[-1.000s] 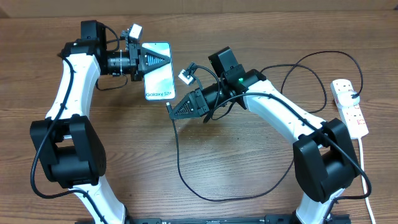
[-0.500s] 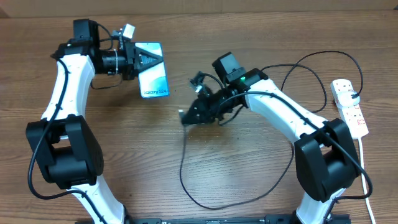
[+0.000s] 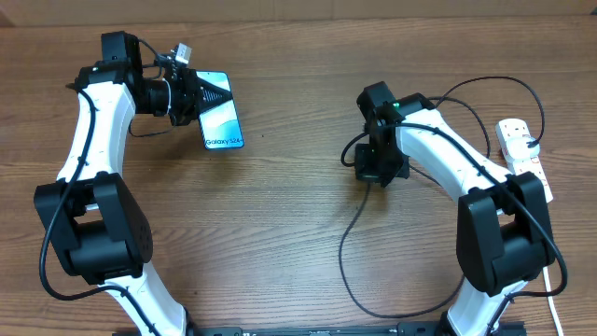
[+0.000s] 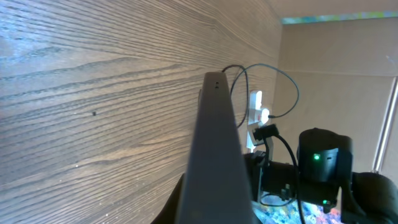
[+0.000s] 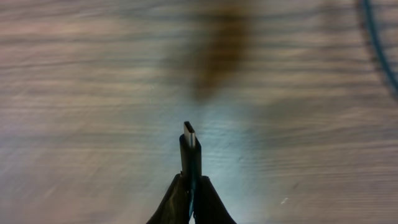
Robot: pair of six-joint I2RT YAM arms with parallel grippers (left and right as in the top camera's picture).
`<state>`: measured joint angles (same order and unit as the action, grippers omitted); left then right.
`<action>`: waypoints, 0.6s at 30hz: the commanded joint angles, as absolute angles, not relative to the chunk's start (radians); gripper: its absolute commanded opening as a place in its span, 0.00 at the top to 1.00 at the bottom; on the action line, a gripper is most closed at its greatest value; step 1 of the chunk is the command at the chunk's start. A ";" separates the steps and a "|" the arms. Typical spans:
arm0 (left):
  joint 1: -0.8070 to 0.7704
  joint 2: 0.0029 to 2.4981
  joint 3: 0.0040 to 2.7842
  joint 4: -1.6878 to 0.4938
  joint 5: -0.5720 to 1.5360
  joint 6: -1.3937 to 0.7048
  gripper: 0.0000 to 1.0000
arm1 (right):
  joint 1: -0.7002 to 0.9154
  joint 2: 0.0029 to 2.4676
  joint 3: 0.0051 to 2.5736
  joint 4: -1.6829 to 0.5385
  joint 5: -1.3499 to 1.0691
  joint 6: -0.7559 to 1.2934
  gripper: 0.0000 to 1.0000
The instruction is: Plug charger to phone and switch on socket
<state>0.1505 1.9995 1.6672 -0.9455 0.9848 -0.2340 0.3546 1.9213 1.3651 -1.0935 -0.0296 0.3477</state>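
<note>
So a second ago I had the two ends nearly kissing mid-frame, and now they're well apart again. My left pincer [image 3: 213, 91] is clamped on the long left side of the slim smartphone with the lit light-blue screen [image 3: 224, 126], and it has swung off to the upper left of the overhead frame. My right pincer [image 5: 191, 183] is squeezed tight on the small black connector tip [image 5: 189, 140] of the thin black charger cable [image 3: 340, 254]. It has pulled back right of centre though, and aims straight down at the wooden table [image 3: 280, 233], metal end bare and in nothing.

So no plug-in yet. I reckon that pass got called off and I'll have to line both ends up afresh. The long white power strip with red switches [image 3: 525, 163] sits at the right edge, nowhere near either pincer.
</note>
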 commanded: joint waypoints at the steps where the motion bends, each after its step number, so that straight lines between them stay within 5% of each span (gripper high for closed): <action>1: 0.144 2.007 1.671 -0.945 0.991 -0.240 0.96 | 0.352 1.896 1.301 -1.049 0.070 0.396 0.96; 7: 0.143 2.007 1.671 -0.946 0.991 -0.241 0.96 | 0.352 1.897 1.199 -0.913 0.071 0.424 0.93; 13: 0.143 2.007 1.671 -0.947 0.991 -0.241 0.96 | 0.351 1.897 1.191 -0.887 0.089 0.453 0.57; 18: 0.143 2.007 1.671 -0.962 0.983 -0.240 0.96 | 0.351 1.898 1.191 -0.898 0.131 0.545 0.57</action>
